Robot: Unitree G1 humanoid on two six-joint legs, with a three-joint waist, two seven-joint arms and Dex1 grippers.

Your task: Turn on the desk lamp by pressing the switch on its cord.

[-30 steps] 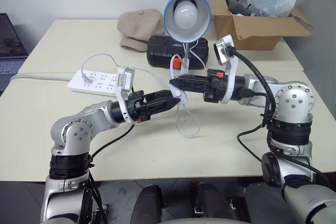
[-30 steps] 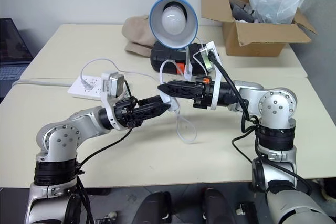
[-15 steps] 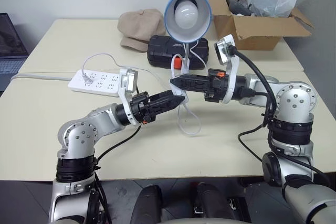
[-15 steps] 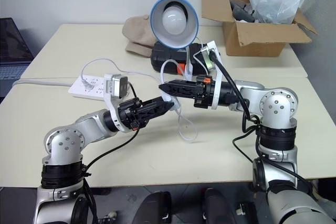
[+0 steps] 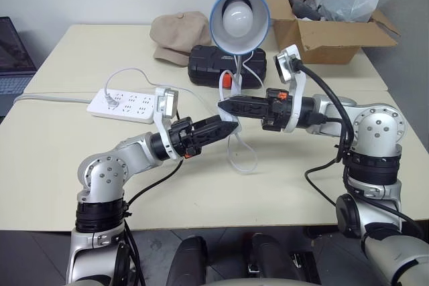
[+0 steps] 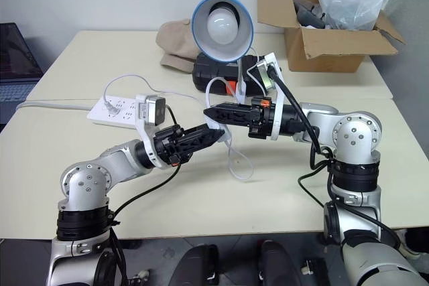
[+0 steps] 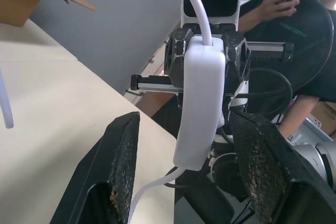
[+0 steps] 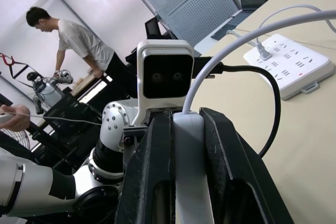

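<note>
while the right claw (image 5: 225,106) pinches the switch (image 7: 198,103) above the counter (image 5: 201,185), the left claw (image 5: 231,125) waits half open around it.

the switch hangs on the cord (image 5: 241,159) in front of the lamp (image 5: 238,18), its long axis running across the left claw's line, between its fingers (image 7: 118,156) but touching neither. the left claw is the free one, so closing it on the switch looks like the press.
</note>
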